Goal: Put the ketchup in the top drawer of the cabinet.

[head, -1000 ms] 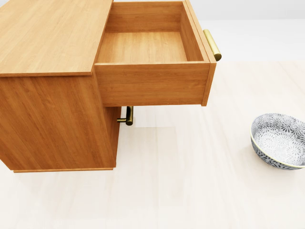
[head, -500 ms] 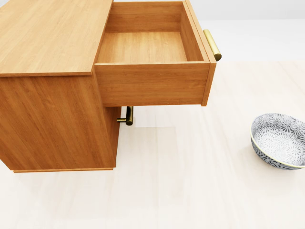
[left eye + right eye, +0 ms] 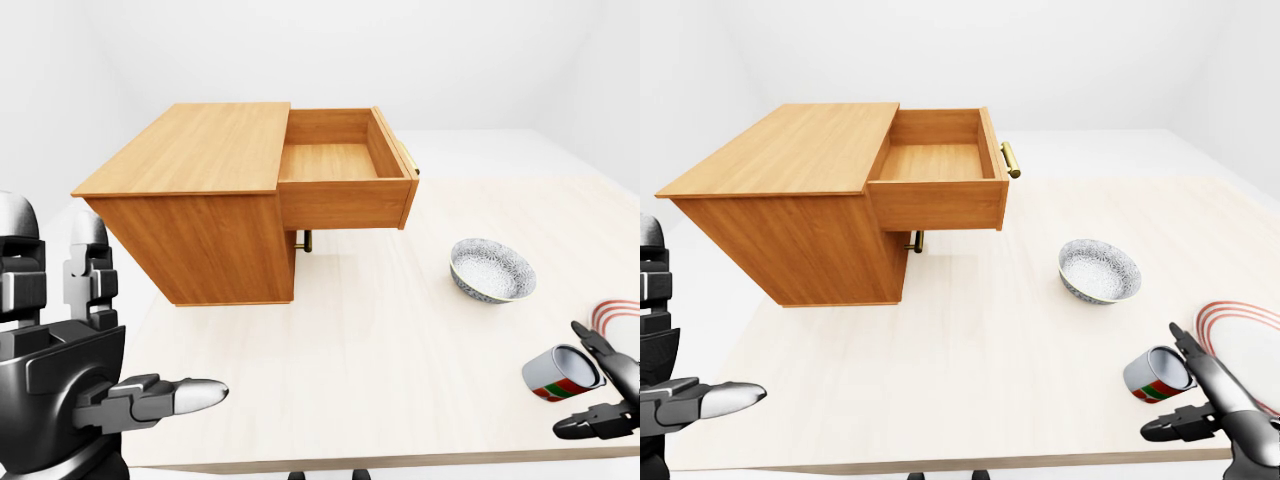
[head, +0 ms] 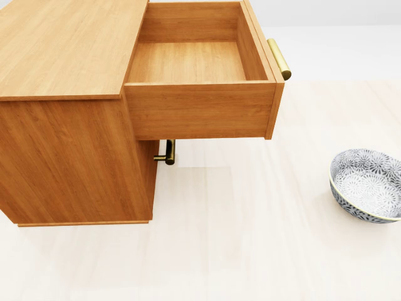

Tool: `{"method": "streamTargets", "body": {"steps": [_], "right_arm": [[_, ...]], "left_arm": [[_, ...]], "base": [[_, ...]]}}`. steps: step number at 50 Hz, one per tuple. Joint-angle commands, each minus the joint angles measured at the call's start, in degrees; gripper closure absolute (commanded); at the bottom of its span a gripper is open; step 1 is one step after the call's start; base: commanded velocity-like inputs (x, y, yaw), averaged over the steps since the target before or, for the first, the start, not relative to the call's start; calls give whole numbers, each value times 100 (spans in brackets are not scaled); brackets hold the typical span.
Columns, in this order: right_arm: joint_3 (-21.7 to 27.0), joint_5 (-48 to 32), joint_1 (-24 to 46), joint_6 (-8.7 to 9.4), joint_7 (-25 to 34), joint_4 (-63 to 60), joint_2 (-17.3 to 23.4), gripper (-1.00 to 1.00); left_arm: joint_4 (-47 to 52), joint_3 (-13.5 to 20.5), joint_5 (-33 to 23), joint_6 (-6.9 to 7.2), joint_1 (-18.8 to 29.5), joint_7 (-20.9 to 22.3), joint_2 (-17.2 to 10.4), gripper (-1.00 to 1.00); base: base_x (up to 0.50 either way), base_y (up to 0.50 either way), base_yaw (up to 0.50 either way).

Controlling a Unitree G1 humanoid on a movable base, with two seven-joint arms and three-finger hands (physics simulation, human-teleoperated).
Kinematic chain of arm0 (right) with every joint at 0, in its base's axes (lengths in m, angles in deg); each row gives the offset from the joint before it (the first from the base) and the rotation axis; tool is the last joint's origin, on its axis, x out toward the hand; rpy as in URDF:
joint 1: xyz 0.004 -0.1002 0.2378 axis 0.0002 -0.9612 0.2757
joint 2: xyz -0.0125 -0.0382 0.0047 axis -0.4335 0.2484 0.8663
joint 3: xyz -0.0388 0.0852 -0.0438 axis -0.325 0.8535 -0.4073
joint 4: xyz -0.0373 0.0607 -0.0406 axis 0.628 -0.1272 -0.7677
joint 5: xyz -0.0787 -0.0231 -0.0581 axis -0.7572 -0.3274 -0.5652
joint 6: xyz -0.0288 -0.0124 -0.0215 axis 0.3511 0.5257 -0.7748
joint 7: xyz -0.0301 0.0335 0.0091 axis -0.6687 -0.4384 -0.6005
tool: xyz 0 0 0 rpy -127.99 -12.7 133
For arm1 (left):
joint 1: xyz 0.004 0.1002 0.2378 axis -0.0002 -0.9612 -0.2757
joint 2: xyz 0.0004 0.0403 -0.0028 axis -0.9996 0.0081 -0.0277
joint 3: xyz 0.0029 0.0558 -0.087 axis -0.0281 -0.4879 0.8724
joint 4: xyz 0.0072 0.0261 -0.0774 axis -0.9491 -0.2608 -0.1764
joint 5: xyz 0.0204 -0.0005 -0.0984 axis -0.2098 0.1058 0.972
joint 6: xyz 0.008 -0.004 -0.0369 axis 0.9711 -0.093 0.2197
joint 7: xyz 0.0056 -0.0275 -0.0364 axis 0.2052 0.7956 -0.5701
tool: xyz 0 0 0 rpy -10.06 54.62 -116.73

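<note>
The wooden cabinet [image 3: 190,215] stands on the table's left part, its top drawer [image 4: 188,63] pulled out to the right and empty. No clear ketchup bottle shows. A small white cylinder with red and green bands [image 3: 1158,373] lies on its side near the table's lower right edge. My right hand [image 3: 1182,388] is open, its fingers [image 3: 1188,348] spread just right of that cylinder without closing on it. At the lower left of the left-eye view my left hand [image 3: 140,335] is raised, open and holding nothing.
A patterned grey bowl [image 3: 492,270] sits right of the cabinet. A white plate with red rings [image 3: 1250,335] lies at the far right edge. Brass handles mark the top drawer [image 4: 279,58] and the lower drawer [image 4: 168,152].
</note>
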Motion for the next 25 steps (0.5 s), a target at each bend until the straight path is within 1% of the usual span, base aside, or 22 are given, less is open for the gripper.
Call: {"method": "streamTargets", "body": {"steps": [1, 3, 7, 8, 10, 11, 14, 17, 21, 23, 25], "right_arm": [[-145, 68, 28, 0, 0, 312, 64, -100], [-150, 60, -10, 0, 0, 164, 20, -100], [-172, 77, -15, 0, 0, 266, 5, -100], [-178, 101, -18, 0, 0, 319, 6, -90], [-199, 133, -52, 0, 0, 348, -6, -26], [-205, 141, -73, 0, 0, 299, -29, 100], [-192, 129, -97, 0, 0, 267, -42, 100], [-192, 179, -20, 0, 0, 575, 52, 100], [-190, 186, -61, 0, 0, 449, 37, 100], [-200, 128, -131, 0, 0, 122, -75, 100], [-197, 99, -143, 0, 0, 70, -115, 100]], "left_arm": [[5, -2, -2, 0, -10, 2, 4, -100], [27, 9, 13, 0, -16, 1, 6, -100], [19, 23, 22, 0, 2, -3, 1, -100], [17, 29, 22, 0, 9, -9, -1, -100], [37, 40, 36, 0, -1, -5, 2, -100], [45, 43, 39, 0, 2, -9, 0, -100], [33, 23, 13, 0, -6, -1, 8, -100], [44, 29, 17, 0, -14, 4, 12, -100], [30, 53, 31, 0, 2, 6, 6, -100], [11, 50, 24, 0, 22, -8, 0, -100], [5, 25, 5, 0, 22, -18, 0, -100]], "base": [[0, 0, 0], [0, 0, 0], [0, 0, 0], [0, 0, 0], [0, 0, 0], [0, 0, 0], [0, 0, 0], [0, 0, 0], [0, 0, 0], [0, 0, 0], [0, 0, 0]]}}
